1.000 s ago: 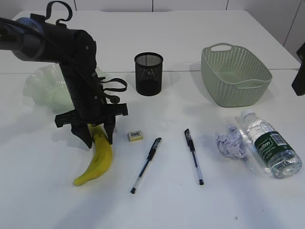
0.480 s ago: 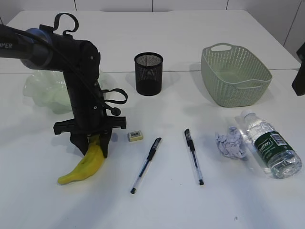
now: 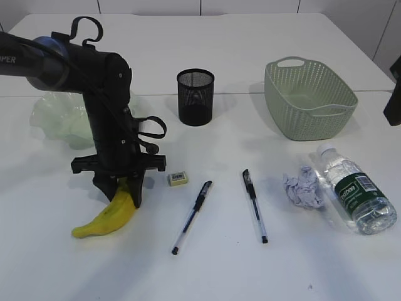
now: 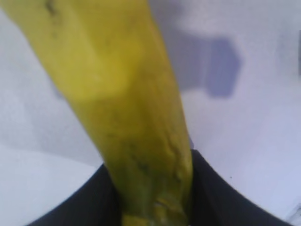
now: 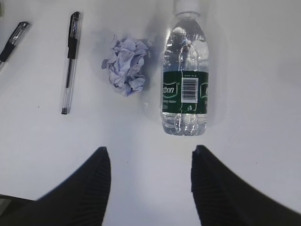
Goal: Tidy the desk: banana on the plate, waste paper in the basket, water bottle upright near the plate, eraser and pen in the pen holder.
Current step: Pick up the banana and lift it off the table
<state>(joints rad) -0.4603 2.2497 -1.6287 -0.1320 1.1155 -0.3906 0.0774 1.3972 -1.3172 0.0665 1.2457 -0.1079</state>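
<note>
L gripper (image 3: 121,189), black, points down at the near-left of the large plain white desk (image 3: 207,269), fingers clamped on the stem end of the long curved yellow banana w/ brown specks (image 3: 105,219). Banana's other end lies on the desk, pointing near-left. L wrist view: banana (image 4: 117,103) fills the frame, wedged between the dark fingers.

Translucent pale green glass plate w/ ruffled rim (image 3: 59,116) sits far-left behind the arm, apart from the banana. Black wire-mesh pen holder (image 3: 195,96) stands upright, centre-far. Sage green perforated plastic basket (image 3: 309,98) at far right.

Tiny pale yellow eraser w/ white sleeve (image 3: 178,179) lies just right of the L gripper. Two clear-barrel pens w/ black caps lie in the middle: L pen (image 3: 192,217) and R pen (image 3: 254,205), well apart.

Crumpled pale lavender waste paper ball (image 3: 303,188) lies just beside the clear plastic water bottle w/ white cap & dark green label (image 3: 355,196), bottle on its side at near right.

R gripper (image 5: 150,165) hovers above the desk near the bottle, fingers apart, holding nothing; only a dark bit of it shows at the right edge of the exterior view.
</note>
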